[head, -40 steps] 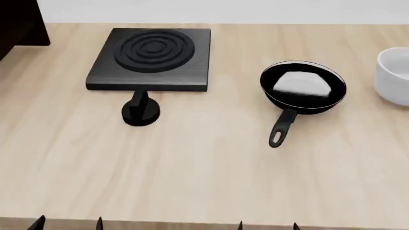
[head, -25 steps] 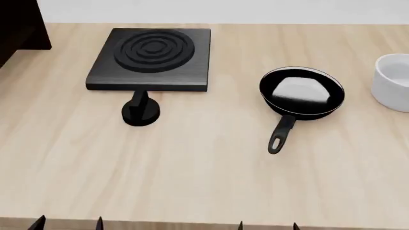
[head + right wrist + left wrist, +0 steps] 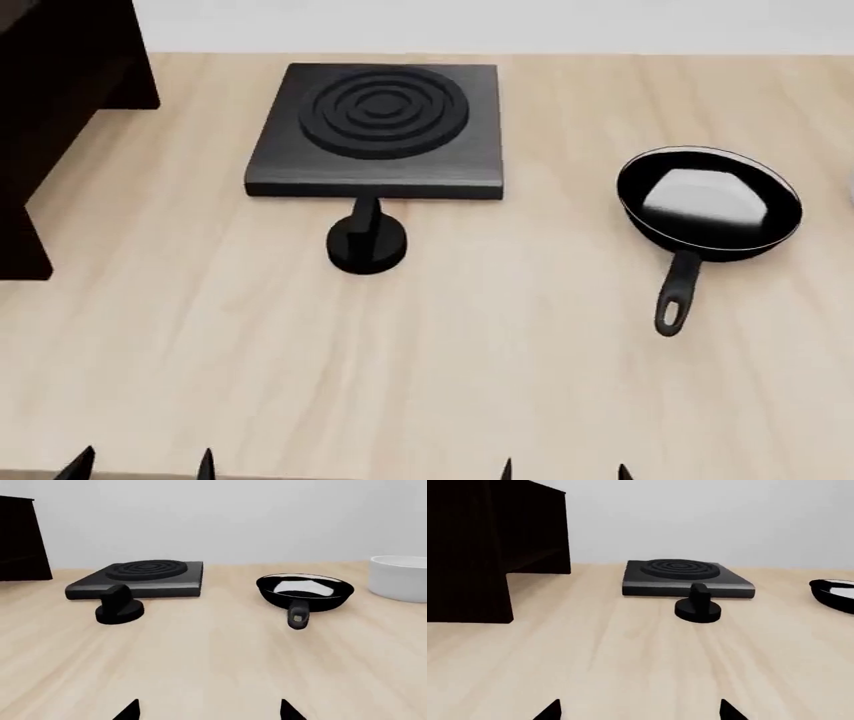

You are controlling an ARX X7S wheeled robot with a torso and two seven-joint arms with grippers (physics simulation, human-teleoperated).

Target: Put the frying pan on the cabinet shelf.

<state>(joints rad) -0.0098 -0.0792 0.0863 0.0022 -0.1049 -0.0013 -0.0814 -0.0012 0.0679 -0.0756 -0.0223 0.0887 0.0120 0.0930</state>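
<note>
The frying pan [image 3: 709, 205] is round and black with a glossy pale inner base; its long handle [image 3: 675, 292] points toward me. It sits on the wooden table at the right; it also shows in the right wrist view [image 3: 305, 591] and at the edge of the left wrist view [image 3: 834, 591]. The dark cabinet shelf [image 3: 54, 90] stands at the far left, also in the left wrist view [image 3: 487, 545]. My left gripper [image 3: 142, 465] and right gripper [image 3: 565, 470] show only fingertips at the near table edge, both open and empty, well short of the pan.
A square black burner plate [image 3: 378, 130] with concentric rings lies at the back centre. A black knob [image 3: 364, 240] stands in front of it. A white bowl [image 3: 400, 577] sits right of the pan, seen in the right wrist view. The light wooden table [image 3: 427, 380] stretches in front.
The head view has shifted: everything on the table now sits further right in the frame, more of the cabinet shows at the left, and the white bowl has left the view.
</note>
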